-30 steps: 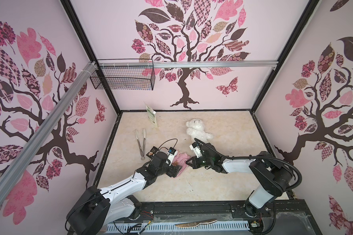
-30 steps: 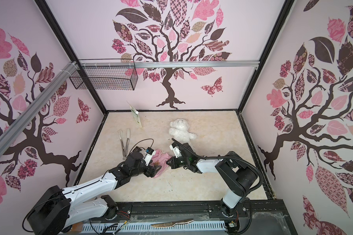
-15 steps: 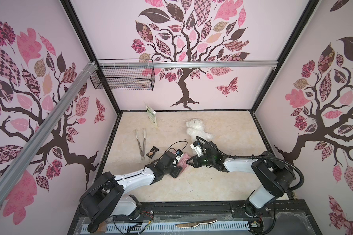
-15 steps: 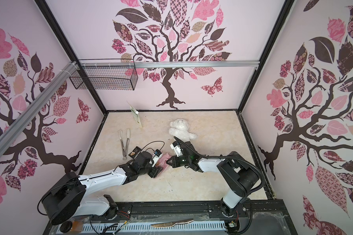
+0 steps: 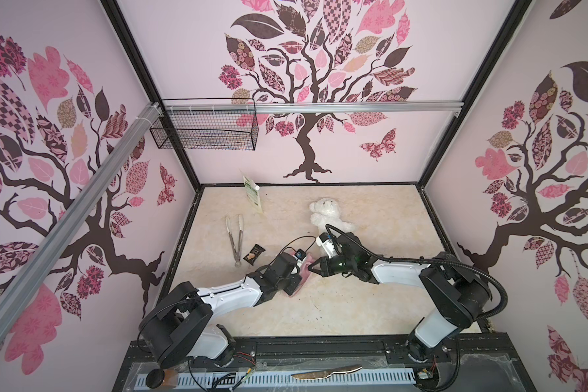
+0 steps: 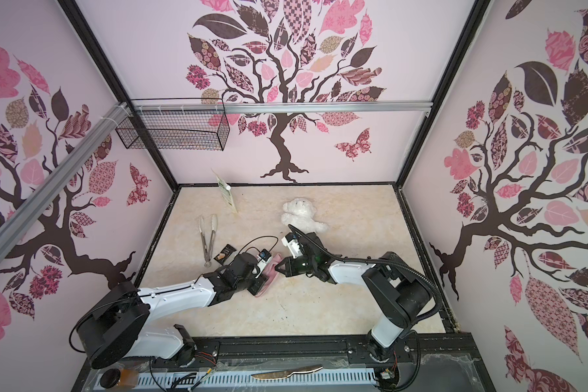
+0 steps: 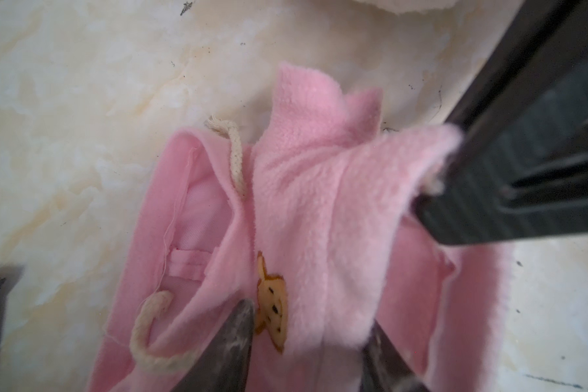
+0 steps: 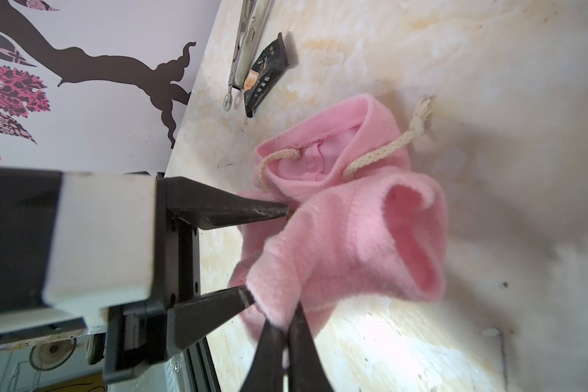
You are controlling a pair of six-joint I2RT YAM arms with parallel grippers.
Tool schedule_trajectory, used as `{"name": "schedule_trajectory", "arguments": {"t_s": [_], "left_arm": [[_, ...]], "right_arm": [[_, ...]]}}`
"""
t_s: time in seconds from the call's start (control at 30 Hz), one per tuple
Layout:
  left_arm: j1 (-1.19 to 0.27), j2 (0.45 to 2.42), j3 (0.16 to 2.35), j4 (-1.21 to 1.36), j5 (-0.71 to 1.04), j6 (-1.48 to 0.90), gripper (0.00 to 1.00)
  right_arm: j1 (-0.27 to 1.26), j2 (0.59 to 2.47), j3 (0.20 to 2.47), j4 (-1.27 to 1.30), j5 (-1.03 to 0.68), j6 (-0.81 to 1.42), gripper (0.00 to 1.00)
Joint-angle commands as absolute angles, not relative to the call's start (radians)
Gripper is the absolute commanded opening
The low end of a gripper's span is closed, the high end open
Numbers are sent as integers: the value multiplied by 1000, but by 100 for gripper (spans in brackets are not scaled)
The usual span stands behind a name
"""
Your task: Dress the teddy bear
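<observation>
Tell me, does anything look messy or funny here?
Yes. The small pink fleece hoodie is scrunched in a heap, pinched by the right gripper, not lying flat. The fluffy white teddy bear lies undressed behind it. A gold-coloured table knife lies past the marble-patterned table, beyond its front edge.

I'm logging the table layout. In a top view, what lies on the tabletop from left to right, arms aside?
Metal tongs → dark snack packet → pink hoodie → white teddy bear. The leaning tube at the back lines up with the packet, so it is left out.
</observation>
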State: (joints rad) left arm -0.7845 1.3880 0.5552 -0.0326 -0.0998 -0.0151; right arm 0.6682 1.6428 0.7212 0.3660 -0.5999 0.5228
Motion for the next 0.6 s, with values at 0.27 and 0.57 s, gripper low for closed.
{"name": "schedule_trajectory", "arguments": {"t_s": [0.27,0.57], "left_arm": [[-787,1332,571,-16,-122,-36,26],[-786,1327,563,-21,-123,-46,6]], "right_arm": [[665,1676,761,327,-601,496,7],[664,1675,768,297,-569,474,10]]}}
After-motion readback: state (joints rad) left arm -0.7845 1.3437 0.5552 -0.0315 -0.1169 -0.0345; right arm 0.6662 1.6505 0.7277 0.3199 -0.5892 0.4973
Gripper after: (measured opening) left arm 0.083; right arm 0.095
